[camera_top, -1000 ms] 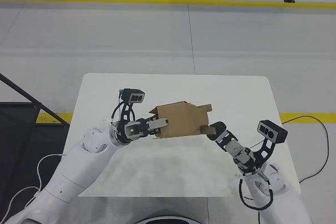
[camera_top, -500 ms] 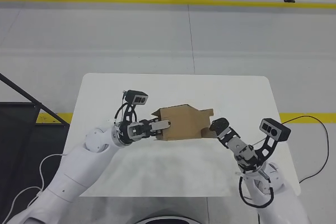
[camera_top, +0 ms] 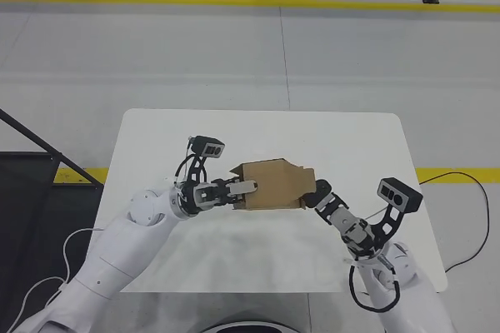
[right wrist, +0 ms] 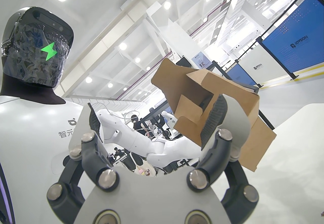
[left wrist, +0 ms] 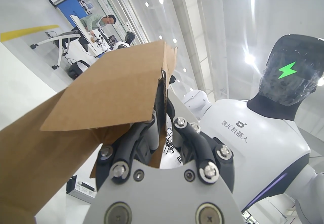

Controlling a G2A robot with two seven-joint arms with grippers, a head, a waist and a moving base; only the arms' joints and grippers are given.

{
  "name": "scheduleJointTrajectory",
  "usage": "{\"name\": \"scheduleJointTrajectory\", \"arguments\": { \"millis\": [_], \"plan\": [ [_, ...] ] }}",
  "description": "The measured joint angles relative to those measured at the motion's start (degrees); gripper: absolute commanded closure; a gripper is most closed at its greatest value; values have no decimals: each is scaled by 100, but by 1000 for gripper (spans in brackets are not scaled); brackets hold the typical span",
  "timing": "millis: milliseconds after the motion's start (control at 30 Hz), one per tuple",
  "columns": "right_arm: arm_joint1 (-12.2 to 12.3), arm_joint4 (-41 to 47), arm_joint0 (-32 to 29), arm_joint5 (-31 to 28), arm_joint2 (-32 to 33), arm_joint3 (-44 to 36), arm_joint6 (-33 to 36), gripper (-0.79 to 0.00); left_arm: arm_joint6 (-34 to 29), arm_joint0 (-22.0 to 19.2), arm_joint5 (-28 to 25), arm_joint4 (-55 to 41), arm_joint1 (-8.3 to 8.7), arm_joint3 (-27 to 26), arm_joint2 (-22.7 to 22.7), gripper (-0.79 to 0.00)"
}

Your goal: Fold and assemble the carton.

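**Brown cardboard carton clamped at one end, touched at the other**

The carton sits over the middle of the white rectangular table, long side running across it between the two arms. Its underside is held clear of the tabletop.

The left gripper meets the carton's left end. In the left wrist view this gripper has its jaws closed tight on the thin edge of a cardboard panel. A dark finger pad lies flat against one face of that edge. The rest of the carton extends away from the gripper.

The right gripper is at the carton's right end. In the right wrist view its jaws stand wide apart and clasp nothing. One finger lies against the partly folded end flaps with its ribbed pad turned toward the cardboard. The other finger stands well clear of the carton in open air.

The flaps at this end are bent inward at differing angles and are not closed flat. One larger flap juts outward above them.
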Motion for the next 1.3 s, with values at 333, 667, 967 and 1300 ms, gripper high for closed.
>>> {"name": "scheduleJointTrajectory", "arguments": {
  "millis": [333,667,967,1300],
  "plan": [
    [-48,-90,24,0,-41,41,186,-785,-52,-12,52,173,-56,49,9,0],
    [-72,-220,52,0,-113,61,255,-785,-75,-10,75,217,-94,57,-13,0],
    [-88,-230,81,0,-107,114,173,-785,-101,3,101,219,-116,37,-60,0],
    [-108,-136,23,0,24,91,46,-785,-103,25,103,255,-132,19,-138,0]
  ]
}}
